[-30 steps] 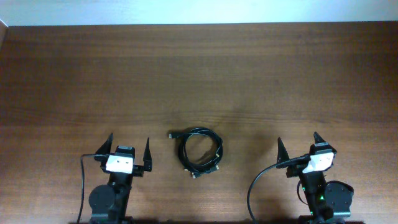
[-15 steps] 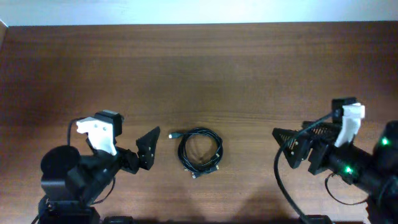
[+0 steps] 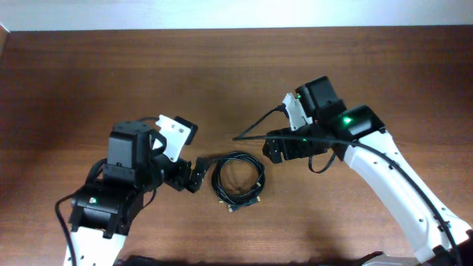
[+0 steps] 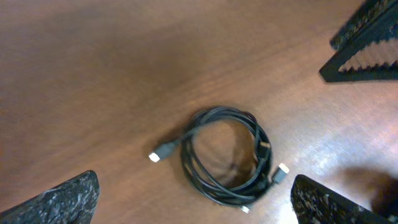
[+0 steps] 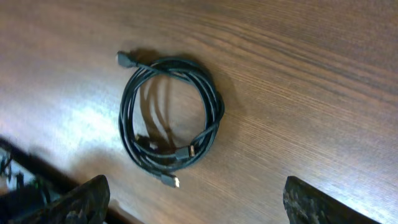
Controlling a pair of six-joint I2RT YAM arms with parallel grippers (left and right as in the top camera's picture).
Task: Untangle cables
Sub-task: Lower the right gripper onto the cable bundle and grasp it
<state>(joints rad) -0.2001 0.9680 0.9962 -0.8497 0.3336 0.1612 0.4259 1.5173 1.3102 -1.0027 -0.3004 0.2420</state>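
Cables (image 3: 238,181): one coiled bundle, flat on table (image 3: 236,74), midway between side edges, nearer the front. Left gripper (image 3: 194,174) and right gripper (image 3: 260,140): spread wide, empty, flanking the bundle without contact.

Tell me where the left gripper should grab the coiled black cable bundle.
Probably the metal-tipped plug end jutting from the coiled black cable bundle toward the left gripper. It lies flat, clear of the loops, so come from above on that side.
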